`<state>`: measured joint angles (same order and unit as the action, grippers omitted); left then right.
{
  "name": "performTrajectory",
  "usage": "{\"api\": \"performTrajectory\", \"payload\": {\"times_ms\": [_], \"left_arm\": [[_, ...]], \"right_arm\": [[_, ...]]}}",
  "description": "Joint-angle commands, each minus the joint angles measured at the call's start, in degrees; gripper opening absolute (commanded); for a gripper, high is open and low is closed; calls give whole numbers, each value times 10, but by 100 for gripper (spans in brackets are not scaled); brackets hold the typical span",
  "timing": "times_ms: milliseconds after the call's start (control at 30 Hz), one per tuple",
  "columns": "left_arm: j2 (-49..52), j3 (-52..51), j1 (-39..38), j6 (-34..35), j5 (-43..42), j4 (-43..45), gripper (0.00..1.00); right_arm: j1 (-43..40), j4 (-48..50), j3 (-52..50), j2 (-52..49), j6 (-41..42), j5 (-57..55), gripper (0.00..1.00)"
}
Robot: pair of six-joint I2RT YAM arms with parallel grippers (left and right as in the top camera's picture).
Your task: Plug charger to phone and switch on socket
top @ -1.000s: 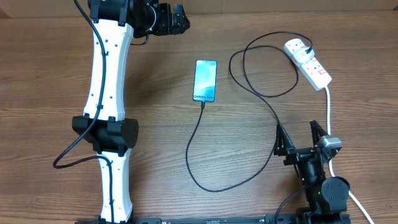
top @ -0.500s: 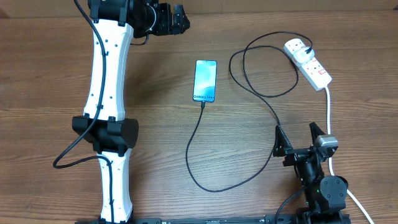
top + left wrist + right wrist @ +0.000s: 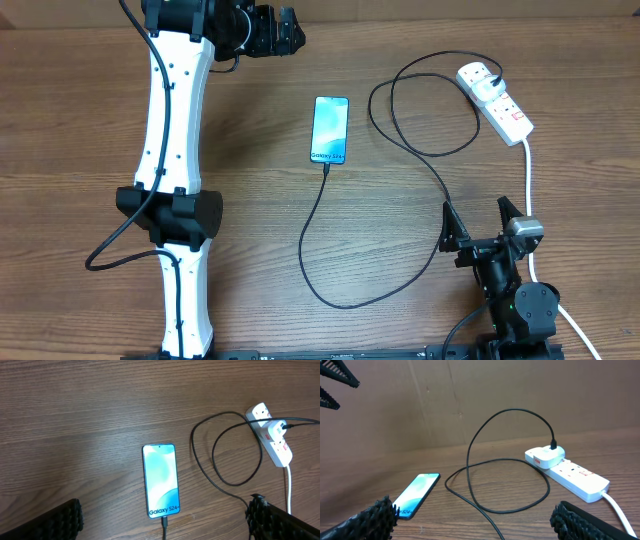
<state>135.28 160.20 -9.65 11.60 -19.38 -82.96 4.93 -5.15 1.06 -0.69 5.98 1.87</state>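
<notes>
The phone (image 3: 330,129) lies face up mid-table, its screen lit, and also shows in the left wrist view (image 3: 160,480) and the right wrist view (image 3: 417,489). The charger (image 3: 318,215) has its black tip in the phone's near end (image 3: 163,523). It loops near me, then back to a white adapter (image 3: 545,455) plugged into the socket (image 3: 497,100). I cannot tell the switch's position. My left gripper (image 3: 280,30) is open, high at the far side, looking down on the phone (image 3: 165,505). My right gripper (image 3: 476,210) is open and empty, near of the socket (image 3: 474,505).
The socket's thick white cord (image 3: 528,175) runs toward me past the right gripper's right side. The left arm (image 3: 178,150) stretches along the table's left. A brown board wall (image 3: 470,390) stands behind the table.
My right gripper has barely moved. The phone, the charger, the socket and the left arm have not moved.
</notes>
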Motion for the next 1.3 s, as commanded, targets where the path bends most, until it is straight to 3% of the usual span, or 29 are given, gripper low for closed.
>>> {"api": "performTrajectory", "payload": {"times_ms": [0,733,867,1033,1200,1267], "left_arm": [[3,-2,2,-9,3,0,100],[1,-2,-8,-10,8,1,100],[-22,-2,-39,-13,139,1,100],[-82,-2,-75,-28,171,-16,100],[-136,-8,-89,-30,233,-135,100],[-161,-39,-89,-31,239,-138,100]], "right_arm": [[3,3,-6,5,-3,-7,100],[3,3,-6,5,-3,-7,100],[3,3,-6,5,-3,-7,100],[3,3,-6,5,-3,-7,100],[3,3,-6,5,-3,-7,100],[3,3,-6,5,-3,-7,100]]}}
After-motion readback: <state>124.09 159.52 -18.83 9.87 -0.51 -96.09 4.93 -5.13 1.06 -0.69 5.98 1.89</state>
